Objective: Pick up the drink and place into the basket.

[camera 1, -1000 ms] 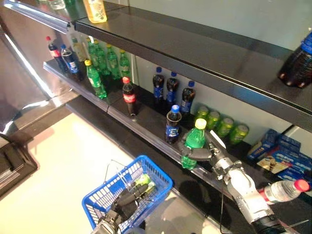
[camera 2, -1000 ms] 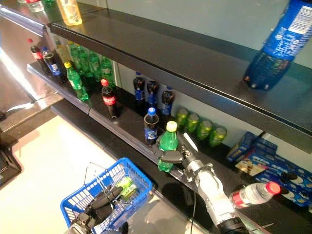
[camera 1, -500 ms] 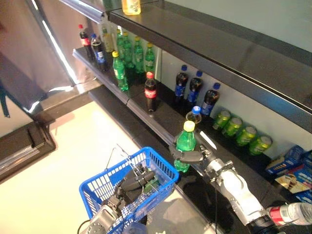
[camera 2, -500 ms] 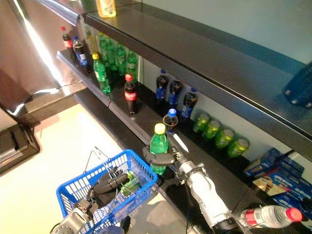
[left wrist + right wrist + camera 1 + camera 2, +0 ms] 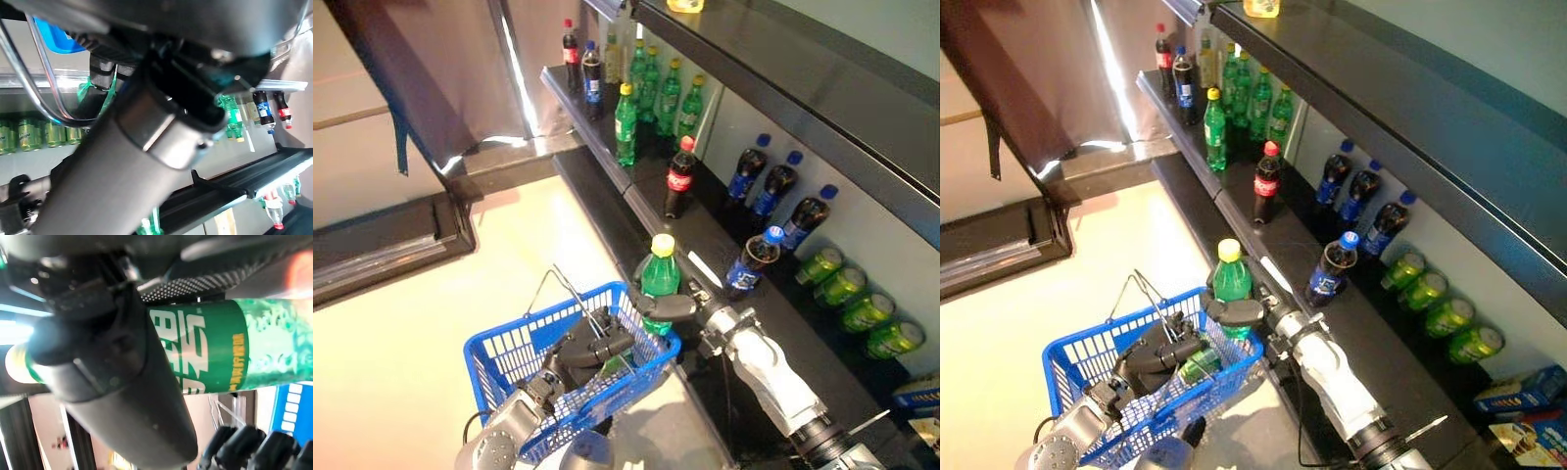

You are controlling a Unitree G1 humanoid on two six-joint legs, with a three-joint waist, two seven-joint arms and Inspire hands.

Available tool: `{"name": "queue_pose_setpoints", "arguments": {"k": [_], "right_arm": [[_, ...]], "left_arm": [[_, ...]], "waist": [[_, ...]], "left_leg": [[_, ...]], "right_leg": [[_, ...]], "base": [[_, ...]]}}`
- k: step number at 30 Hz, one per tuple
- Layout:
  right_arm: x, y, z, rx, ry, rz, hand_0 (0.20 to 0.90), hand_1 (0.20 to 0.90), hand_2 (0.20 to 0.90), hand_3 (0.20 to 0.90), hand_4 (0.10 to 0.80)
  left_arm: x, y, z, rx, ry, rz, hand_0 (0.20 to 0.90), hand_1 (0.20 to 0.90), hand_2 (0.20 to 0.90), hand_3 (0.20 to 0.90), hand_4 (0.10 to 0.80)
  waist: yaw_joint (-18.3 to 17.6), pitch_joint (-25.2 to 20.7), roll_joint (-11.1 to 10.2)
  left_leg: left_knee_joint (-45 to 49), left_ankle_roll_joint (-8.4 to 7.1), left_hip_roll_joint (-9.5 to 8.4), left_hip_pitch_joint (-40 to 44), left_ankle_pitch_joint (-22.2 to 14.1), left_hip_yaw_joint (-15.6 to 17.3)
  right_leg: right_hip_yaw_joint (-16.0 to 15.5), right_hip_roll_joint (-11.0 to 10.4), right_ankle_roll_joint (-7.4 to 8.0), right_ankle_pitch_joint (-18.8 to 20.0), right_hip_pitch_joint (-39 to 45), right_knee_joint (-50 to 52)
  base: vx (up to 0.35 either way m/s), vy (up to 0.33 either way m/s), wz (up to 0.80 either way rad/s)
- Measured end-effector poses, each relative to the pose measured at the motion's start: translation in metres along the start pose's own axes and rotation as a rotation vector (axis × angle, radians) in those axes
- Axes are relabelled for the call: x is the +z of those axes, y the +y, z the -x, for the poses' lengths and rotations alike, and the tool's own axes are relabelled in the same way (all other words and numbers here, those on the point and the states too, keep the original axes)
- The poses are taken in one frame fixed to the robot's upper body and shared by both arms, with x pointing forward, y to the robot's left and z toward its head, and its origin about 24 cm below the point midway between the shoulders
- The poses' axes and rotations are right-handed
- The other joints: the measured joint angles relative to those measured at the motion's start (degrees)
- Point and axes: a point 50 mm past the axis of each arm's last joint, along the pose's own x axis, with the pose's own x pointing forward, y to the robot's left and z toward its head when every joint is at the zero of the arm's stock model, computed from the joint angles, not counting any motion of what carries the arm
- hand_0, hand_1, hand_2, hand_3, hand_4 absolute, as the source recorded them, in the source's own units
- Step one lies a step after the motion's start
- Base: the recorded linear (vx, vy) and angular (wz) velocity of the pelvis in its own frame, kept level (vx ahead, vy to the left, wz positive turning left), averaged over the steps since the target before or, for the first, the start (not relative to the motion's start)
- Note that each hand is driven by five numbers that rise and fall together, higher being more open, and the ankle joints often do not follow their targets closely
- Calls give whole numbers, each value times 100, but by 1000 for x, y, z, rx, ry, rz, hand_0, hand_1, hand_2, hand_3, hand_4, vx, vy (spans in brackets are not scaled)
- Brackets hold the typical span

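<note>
A green bottle with a yellow cap is held upright by the right hand, whose fingers are curled round its lower body; yellow and white lettering on a green label is seen in the right wrist view, but it is not read off here. The bottle is held just at the far rim of the blue basket, beside the front edge of the lower shelf (its base is hidden by the rim, so whether it is inside cannot be told). The basket's wire handles are gripped by the left hand, whose fingers are closed round them, and something green is seen lying inside under that hand. On the lower shelf are stood a red-labelled cola bottle, dark bottles with blue caps, green cans and a row of green bottles. Open pale floor lies to the left of the basket.
</note>
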Motion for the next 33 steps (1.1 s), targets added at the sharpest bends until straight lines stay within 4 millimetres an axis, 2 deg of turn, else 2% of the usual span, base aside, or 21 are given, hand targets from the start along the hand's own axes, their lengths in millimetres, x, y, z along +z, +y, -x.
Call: {"name": "queue_pose_setpoints", "arguments": {"k": [3, 8, 15, 28, 33], "right_arm": [[7, 6, -9, 24, -30, 10, 300, 300, 300, 200, 100], [17, 3, -19, 9, -51, 35, 300, 300, 300, 200, 100], [16, 6, -22, 1, -35, 30, 300, 300, 300, 200, 100], [-9, 7, -20, -29, 81, 62, 300, 300, 300, 200, 100], [-34, 10, -15, -24, 208, 95, 300, 300, 300, 200, 100]], "left_arm": [[4, -3, 0, -17, 15, -21, 300, 300, 300, 200, 100], [10, -11, -3, -71, 13, -53, 300, 300, 300, 200, 100], [16, -21, -3, -147, 50, -90, 300, 300, 300, 200, 100], [13, -18, 4, -149, 165, -121, 300, 300, 300, 200, 100], [20, -42, -1, -295, 152, -170, 300, 300, 300, 200, 100]], "waist": [[76, 31, -56], [244, 49, -50], [417, 62, -74], [640, 81, -112], [678, 82, -118]], "left_leg": [[2, -9, -24, -39, 26, -90], [2, -32, -34, -94, 61, -285], [2, -43, -43, -88, 68, -335], [3, -55, -88, -90, 80, -548], [3, -60, -101, -127, 93, -606]], "right_leg": [[-9, -4, 5, -28, 8, 0], [-136, 24, 10, -63, 66, 0], [-178, 32, 13, -80, 103, -2], [-353, 37, 31, -124, 200, -12], [-449, 42, 37, -138, 217, -19]], "base": [[18, 8, 16], [17, 6, 20], [8, 3, 3], [6, -2, 7], [1, -5, 9]]}}
